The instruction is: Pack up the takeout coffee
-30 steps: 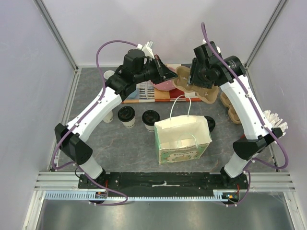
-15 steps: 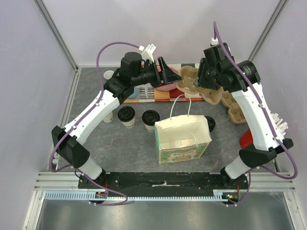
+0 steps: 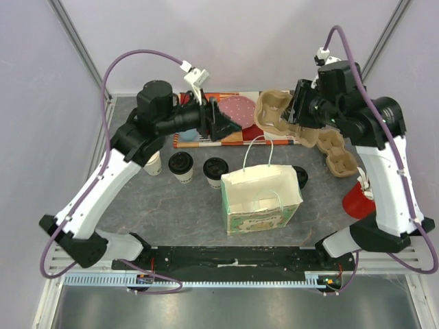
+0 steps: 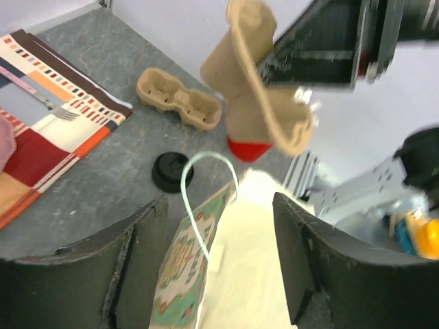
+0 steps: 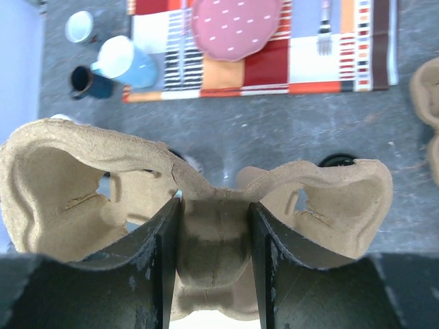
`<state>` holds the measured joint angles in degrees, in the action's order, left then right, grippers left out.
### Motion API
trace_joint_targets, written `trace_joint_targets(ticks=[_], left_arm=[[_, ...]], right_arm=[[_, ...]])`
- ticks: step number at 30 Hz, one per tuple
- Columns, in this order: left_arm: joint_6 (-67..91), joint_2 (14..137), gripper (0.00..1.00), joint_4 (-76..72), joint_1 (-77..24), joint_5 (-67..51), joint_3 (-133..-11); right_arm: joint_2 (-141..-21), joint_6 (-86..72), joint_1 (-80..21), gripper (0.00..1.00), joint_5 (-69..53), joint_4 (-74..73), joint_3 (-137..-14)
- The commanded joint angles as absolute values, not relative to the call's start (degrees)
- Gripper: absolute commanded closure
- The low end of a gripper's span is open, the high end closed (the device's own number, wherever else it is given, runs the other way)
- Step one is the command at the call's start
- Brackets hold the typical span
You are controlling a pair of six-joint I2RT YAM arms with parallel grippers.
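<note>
Two cream paper cups of takeout coffee (image 3: 181,166) (image 3: 215,171) with black lids on stand left of the open paper bag (image 3: 260,199). A third cup (image 3: 154,163) shows partly behind my left arm. My right gripper (image 3: 298,115) (image 5: 213,236) is shut on the middle ridge of a brown cardboard cup carrier (image 3: 274,113) (image 5: 62,178) (image 4: 254,82), held in the air behind the bag. My left gripper (image 3: 221,125) (image 4: 219,267) is open and holds nothing, hovering over the bag (image 4: 212,274) and the placemat's edge.
A second carrier (image 3: 336,152) (image 4: 178,99) lies at the back right. A loose black lid (image 3: 300,177) (image 4: 170,171) sits beside the bag. A striped placemat (image 3: 199,137) carries a pink plate (image 3: 236,107); small mugs (image 5: 127,62) stand at its left. A red object (image 3: 357,199) is at right.
My left gripper opened, let go of the carrier and drew back to the left. My right gripper lifted the carrier and shifted it right.
</note>
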<state>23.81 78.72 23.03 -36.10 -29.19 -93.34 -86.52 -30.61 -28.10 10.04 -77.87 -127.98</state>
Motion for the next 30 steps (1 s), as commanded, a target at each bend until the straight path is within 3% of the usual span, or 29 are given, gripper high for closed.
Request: trace_joint_targets(ticks=[1, 5, 15, 17, 22, 30], left_arm=[[1.62, 74.1, 0.33, 37.95, -37.62, -31.29, -89.48], [-7.9, 71.64, 0.3, 43.67, -40.41, -40.58, -87.72], [-1.05, 78.83, 0.35, 42.98, -44.47, -29.53, -87.36], [-1.05, 79.36, 0.41, 42.98, -45.35, -30.23, -86.93], [-1.05, 78.58, 0.43, 42.45, -45.53, -25.05, -84.11], [-0.53, 75.85, 0.61, 41.66, -45.44, -30.41, -81.04]], right_arm=[[-80.52, -29.62, -28.12, 0.55, -2.17, -82.09, -127.54], [-74.81, -30.84, -28.04, 0.6, -10.8, -81.57, -121.93], [-69.52, -37.78, -29.0, 0.66, -20.74, -73.3, -108.98], [-70.57, -38.14, -30.66, 0.67, -19.26, -74.18, -108.72], [-71.28, -40.94, -35.59, 0.68, -13.28, -76.02, -106.97], [-73.13, -42.1, -39.99, 0.68, -6.6, -80.06, -106.7]])
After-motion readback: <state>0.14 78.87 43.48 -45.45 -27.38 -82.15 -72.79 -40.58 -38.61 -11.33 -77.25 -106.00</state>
